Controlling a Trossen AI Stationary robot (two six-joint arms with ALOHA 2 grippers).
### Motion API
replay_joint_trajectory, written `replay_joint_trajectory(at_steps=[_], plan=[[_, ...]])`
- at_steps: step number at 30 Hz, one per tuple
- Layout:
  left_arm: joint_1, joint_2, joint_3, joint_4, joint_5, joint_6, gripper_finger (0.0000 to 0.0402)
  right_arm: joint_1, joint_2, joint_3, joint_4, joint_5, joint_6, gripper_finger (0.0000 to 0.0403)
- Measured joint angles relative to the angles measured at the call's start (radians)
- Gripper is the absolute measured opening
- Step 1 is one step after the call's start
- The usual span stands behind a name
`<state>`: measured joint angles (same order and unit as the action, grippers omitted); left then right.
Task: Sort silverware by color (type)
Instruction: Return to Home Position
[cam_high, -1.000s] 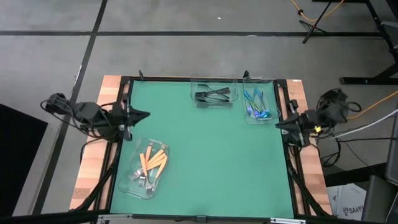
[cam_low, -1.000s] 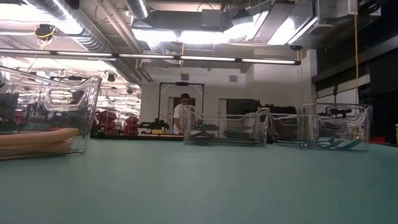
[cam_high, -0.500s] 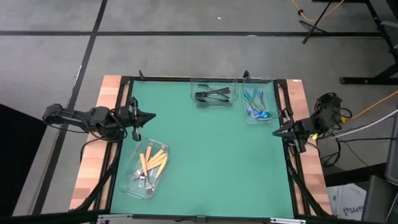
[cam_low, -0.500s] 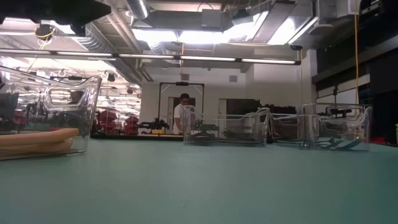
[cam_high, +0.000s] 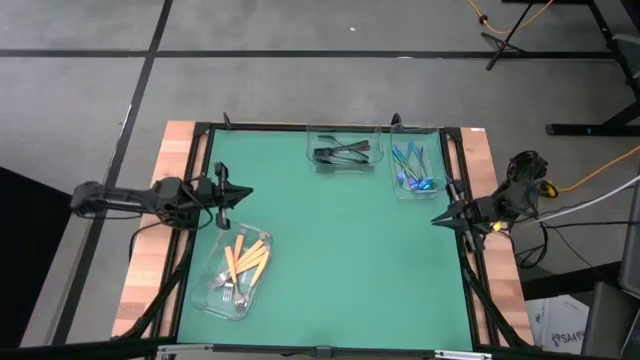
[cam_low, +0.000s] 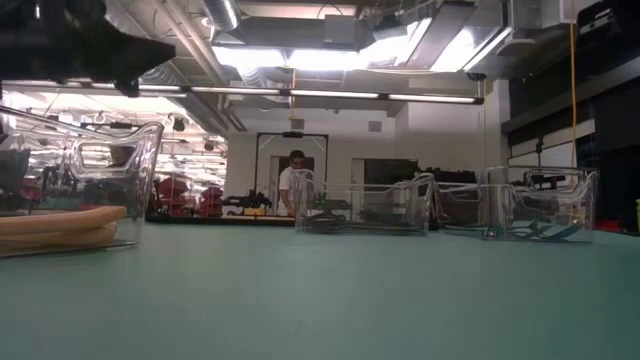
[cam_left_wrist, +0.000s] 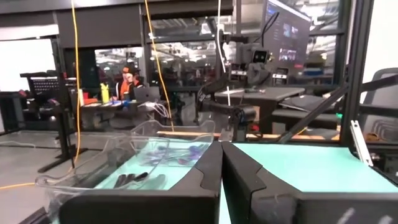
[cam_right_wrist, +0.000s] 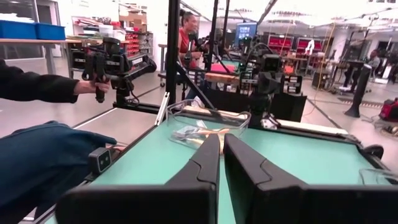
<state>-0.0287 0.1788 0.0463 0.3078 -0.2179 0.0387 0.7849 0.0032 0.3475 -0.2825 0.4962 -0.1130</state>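
The silverware lies sorted in three clear trays. The orange-handled forks (cam_high: 245, 262) lie in the near-left tray (cam_high: 212, 300) and show in the right wrist view (cam_right_wrist: 208, 130). The black utensils (cam_high: 342, 153) lie in the far-middle tray. The blue utensils (cam_high: 412, 168) lie in the far-right tray. My left gripper (cam_high: 248, 193) is shut and empty above the table's left side, just beyond the orange tray; it also shows in the low view (cam_low: 165, 48). My right gripper (cam_high: 436, 219) is shut and empty at the table's right edge, nearer than the blue tray.
The green mat (cam_high: 340, 250) is bare between the trays. Dark frame rails (cam_high: 205, 160) run along the table's edges. In the right wrist view, a person's sleeve and hand (cam_right_wrist: 37, 87) hold a device beyond the table's left side.
My left arm has stretched out level and its gripper has gone a little toward the table's right and near edges, coming into the low view's top. My right gripper has gone toward the near edge and a little toward the left. Both stay shut.
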Motion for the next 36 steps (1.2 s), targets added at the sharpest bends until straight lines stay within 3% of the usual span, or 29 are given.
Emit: replay_joint_trajectory(at_steps=[10, 24, 36], plan=[[0.024, -0.025, -0.039, 0.010, 0.004, -0.004, 0.0002, 0.000, 0.000, -0.044, 0.008, 0.000, 0.064, 0.0019], [0.024, -0.024, -0.039, 0.001, 0.044, 0.024, 0.0002, 0.000, 0.000, -0.269, 0.366, -0.009, -0.017, 0.0019], [0.024, -0.024, -0.039, 0.000, 0.044, 0.017, 0.0002, 0.000, 0.000, -0.322, 0.428, 0.069, -0.025, 0.0019]])
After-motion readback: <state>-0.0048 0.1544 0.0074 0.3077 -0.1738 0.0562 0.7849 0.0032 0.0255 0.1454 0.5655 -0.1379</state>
